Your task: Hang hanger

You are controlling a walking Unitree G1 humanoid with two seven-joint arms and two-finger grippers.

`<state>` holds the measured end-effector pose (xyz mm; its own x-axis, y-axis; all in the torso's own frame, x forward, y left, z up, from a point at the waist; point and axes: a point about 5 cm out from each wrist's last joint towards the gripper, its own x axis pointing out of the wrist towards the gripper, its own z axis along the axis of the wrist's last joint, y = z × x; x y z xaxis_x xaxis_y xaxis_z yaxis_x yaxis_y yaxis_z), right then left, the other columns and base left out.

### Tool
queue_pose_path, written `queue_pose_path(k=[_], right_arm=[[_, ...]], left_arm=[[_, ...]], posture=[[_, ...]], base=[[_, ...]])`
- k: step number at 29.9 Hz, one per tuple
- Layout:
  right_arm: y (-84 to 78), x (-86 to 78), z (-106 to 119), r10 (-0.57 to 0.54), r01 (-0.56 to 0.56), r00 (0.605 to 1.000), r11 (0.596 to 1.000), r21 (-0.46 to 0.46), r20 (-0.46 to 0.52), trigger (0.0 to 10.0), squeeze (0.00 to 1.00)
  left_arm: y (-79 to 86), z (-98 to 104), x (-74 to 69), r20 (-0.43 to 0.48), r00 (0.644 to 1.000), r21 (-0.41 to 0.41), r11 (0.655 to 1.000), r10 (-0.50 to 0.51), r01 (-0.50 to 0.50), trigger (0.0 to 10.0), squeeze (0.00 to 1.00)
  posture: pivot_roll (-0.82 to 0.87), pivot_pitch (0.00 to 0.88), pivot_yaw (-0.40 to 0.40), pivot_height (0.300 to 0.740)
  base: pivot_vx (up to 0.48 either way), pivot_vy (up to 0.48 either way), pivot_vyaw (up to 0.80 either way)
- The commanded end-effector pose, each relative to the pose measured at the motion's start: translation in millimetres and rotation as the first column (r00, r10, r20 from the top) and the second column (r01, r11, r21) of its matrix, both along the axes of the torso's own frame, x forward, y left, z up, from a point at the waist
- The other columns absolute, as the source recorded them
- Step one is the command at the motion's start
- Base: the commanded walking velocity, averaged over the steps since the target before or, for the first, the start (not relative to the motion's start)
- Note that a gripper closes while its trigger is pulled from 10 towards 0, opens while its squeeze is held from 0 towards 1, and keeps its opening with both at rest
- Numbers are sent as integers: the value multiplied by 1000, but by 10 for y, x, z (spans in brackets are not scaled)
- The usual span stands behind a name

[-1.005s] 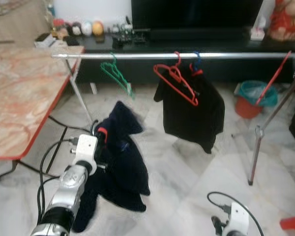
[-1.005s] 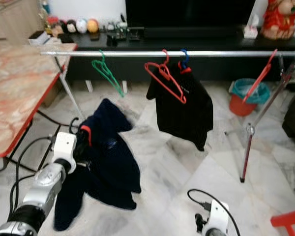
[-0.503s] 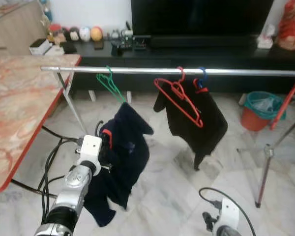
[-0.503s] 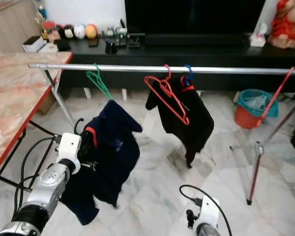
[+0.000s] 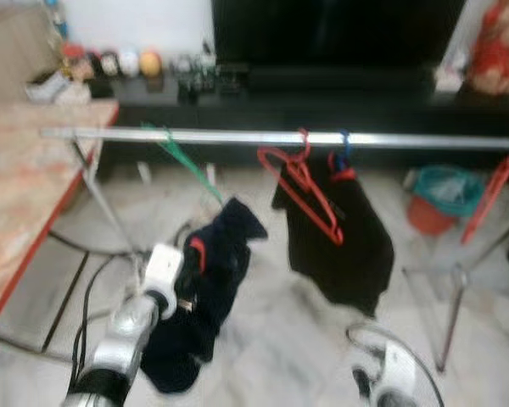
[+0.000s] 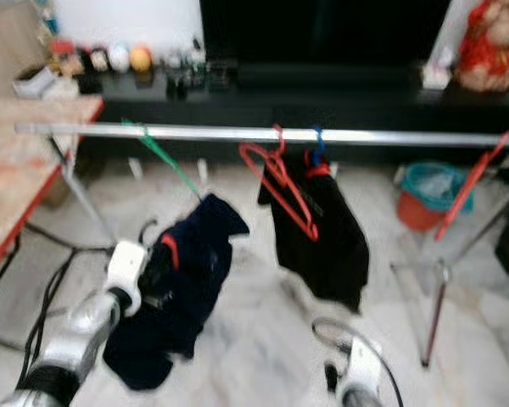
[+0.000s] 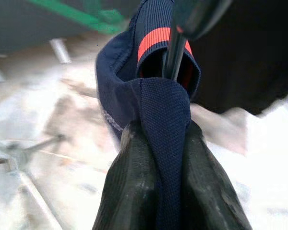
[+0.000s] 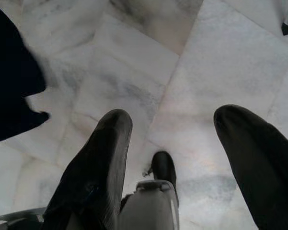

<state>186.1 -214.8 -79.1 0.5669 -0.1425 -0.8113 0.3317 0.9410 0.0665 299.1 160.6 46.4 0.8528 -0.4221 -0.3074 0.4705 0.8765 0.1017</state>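
Left gripper (image 7: 158,143): raised in front of the rail, jaws pinching a fold of the dark navy knitted garment with a red-orange band (image 5: 205,297). The garment hangs from the jaws clear of the floor; a dark hanger hook (image 7: 175,52) rises out of its collar just beyond the fingertips.

Right gripper (image 8: 182,158): low at the robot's right side over the pale marble-patterned tiled floor (image 8: 149,72), jaws spread wide, nothing between them.

Long silver metal clothes rail (image 5: 237,136): runs horizontally across the scene on slanted metal legs, in front of a black low cabinet (image 5: 322,85).

Thin green wire hanger (image 5: 187,161): hooked on the rail toward its left end, bare, tilted.

Red plastic hanger (image 5: 301,191): hooked near the middle of the rail, bare, tilted.

Black shirt on a blue-hooked hanger (image 5: 343,237): hung just to the right of the red hanger, touching it.

Marble-patterned worktop with a red edge (image 5: 21,186): at the left, its far corner beside the rail's left end.

Teal-lined red bucket (image 5: 433,199): on the floor behind the rail's right end.

Head views are blurred.
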Motion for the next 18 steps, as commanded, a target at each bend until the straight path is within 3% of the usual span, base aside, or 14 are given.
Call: queue_pose_path(k=[1,5,8,15,18], right_arm=[[-8,-16,-7,-1,1,1000,1000,1,-10,10000,0],[-7,-14,-7,2,-2,1000,1000,2,-10,10000,0],[-3,-13,-7,4,-4,1000,1000,3,-10,10000,0],[9,-11,-8,14,-14,1000,1000,9,-8,10000,0],[11,-13,-9,21,-21,1000,1000,9,-8,10000,0]], left_arm=[[-48,40,-59,-18,991,21,991,-134,134,10000,0],[-82,9,-135,-62,972,35,973,-226,229,10000,0],[-133,37,-126,-43,970,45,969,-241,243,10000,0],[-285,200,60,91,996,4,1000,-17,17,10000,0],[-312,225,62,102,995,-4,1000,0,0,10000,0]], posture=[[63,0,21,740],[66,0,22,740],[67,0,24,740],[65,0,23,740],[62,0,24,740]], base=[[0,0,0],[0,0,0],[0,0,0],[0,0,0],[0,-87,0]])
